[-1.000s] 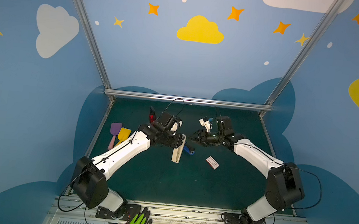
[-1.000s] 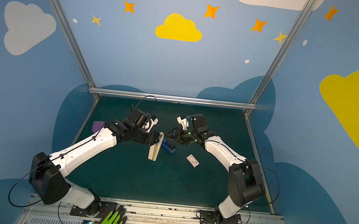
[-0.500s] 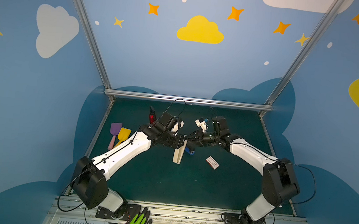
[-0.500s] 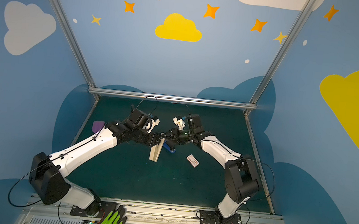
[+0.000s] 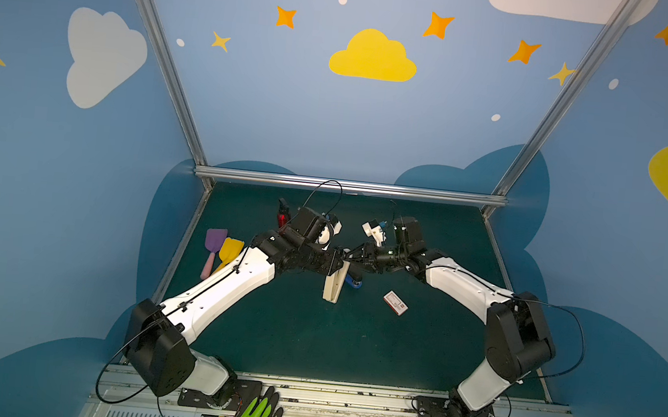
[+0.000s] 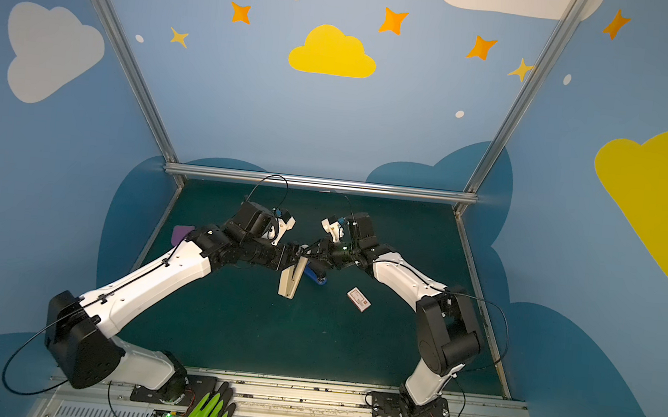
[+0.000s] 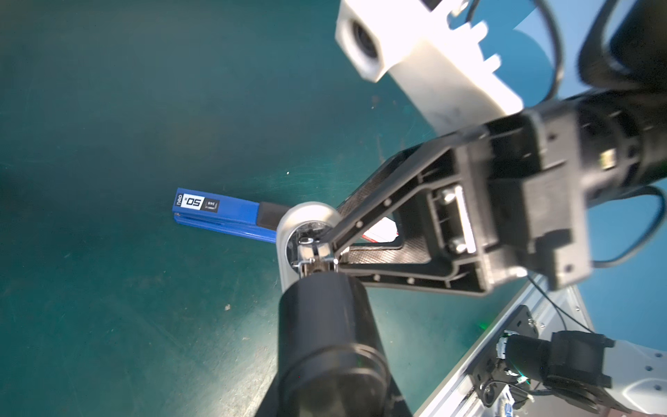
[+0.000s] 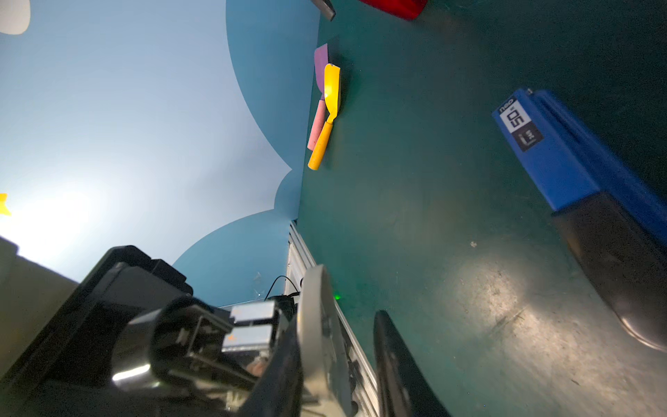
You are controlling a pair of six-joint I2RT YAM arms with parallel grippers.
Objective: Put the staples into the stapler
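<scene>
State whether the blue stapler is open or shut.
Shut: the blue stapler lies on the table, its top arm down against its base.

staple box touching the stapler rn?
Apart. Both top views show a strip of bare mat between the staple box and the stapler.

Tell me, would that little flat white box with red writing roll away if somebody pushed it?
Probably not. The small flat white cardboard box with red print lies on its broad face on the dark green mat, so it would likely slide, not roll. It looks thin and small, so it is probably light, and a hard squeeze might crush it.
</scene>
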